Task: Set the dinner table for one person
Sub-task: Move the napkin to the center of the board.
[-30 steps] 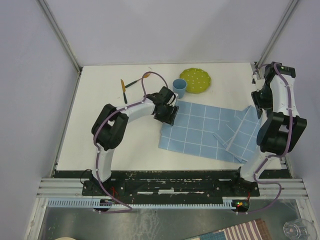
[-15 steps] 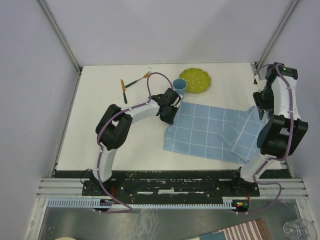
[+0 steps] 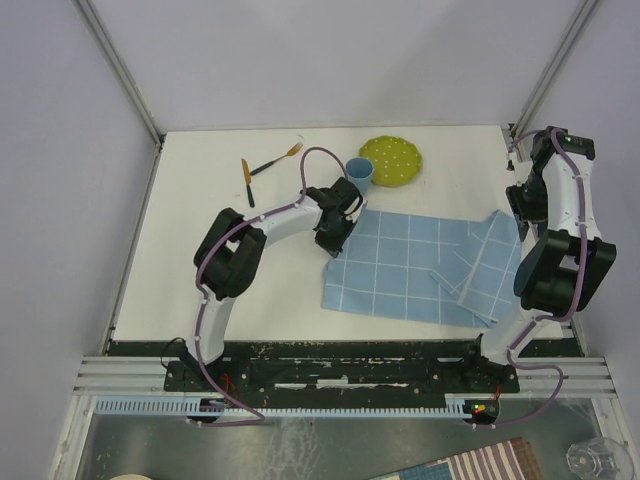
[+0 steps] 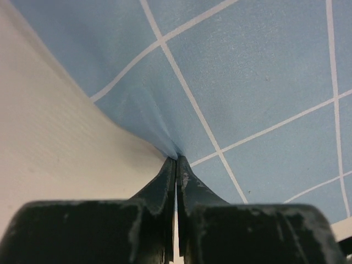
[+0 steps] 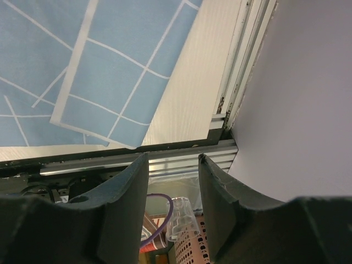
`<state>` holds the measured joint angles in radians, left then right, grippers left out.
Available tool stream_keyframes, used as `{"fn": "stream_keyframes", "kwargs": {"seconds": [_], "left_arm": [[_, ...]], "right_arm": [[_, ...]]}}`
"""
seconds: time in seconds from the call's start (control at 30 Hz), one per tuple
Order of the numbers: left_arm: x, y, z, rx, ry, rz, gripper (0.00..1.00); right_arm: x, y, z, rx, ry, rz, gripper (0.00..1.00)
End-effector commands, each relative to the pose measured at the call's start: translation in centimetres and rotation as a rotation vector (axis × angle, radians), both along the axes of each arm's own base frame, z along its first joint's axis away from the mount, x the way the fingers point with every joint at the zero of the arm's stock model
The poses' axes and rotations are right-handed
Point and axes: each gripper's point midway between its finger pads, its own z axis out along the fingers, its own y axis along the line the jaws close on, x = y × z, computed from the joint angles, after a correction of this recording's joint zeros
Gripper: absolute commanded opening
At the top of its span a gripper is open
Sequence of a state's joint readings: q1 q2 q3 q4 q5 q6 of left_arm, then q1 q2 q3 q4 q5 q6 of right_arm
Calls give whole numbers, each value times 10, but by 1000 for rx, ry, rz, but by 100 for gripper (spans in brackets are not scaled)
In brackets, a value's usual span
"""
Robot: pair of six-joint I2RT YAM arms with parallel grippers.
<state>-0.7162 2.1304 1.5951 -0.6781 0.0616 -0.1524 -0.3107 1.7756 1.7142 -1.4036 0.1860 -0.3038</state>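
A white table (image 3: 200,260) fills the overhead view, its long axis running left to right. A blue checked cloth (image 3: 410,265) lies on its right half. The left hand (image 4: 177,162) is clenched on the cloth's left edge, a pinch that only the wrist view shows. The right hand (image 5: 172,165) hangs released, gripping nothing, by the table's right rim. Only the overhead view shows the green plate (image 3: 390,160) and blue cup (image 3: 359,171) at the far edge.

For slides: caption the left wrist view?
Left gripper pinching edge of light-blue white-gridded cloth on matte white tabletop.
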Motion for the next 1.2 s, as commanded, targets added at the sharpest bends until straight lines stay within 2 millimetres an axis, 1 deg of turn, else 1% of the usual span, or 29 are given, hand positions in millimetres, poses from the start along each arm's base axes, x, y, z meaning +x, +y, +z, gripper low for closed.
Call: {"fn": "stream_keyframes", "kwargs": {"seconds": [0.0,0.1,0.2,0.33,0.43,0.63,0.73,0.83,0.9,1.0,1.1,1.17], "left_arm": [[-23,60,26,168,63,-76,3],[-17,69,68,139,-23,-90,3],[-15,65,105,78,-101,-93,3],[-11,56,141,0,-162,-76,3],[-10,56,154,-13,-189,-78,3],[-9,56,173,-31,-221,-85,3],[-8,61,169,2,-220,-78,3],[-13,70,157,44,-193,-76,3],[-16,82,145,104,-178,-73,3],[-21,110,120,220,-118,-64,3],[-21,143,96,245,-32,8,3],[-15,167,83,265,-7,59,3]], "right_arm": [[2,-2,12,-22,-54,-6,49],[5,1,6,3,-62,-25,49],[9,6,0,36,-64,-40,49],[16,9,-5,65,-63,-56,49],[22,10,-5,73,-65,-59,49],[31,11,-2,87,-77,-61,49],[31,13,-4,95,-73,-60,48],[30,11,-5,82,-65,-51,48],[29,9,-6,70,-62,-44,48],[27,8,-7,64,-60,-40,48],[26,8,-7,64,-58,-40,48],[26,9,-8,65,-57,-38,48]]}}
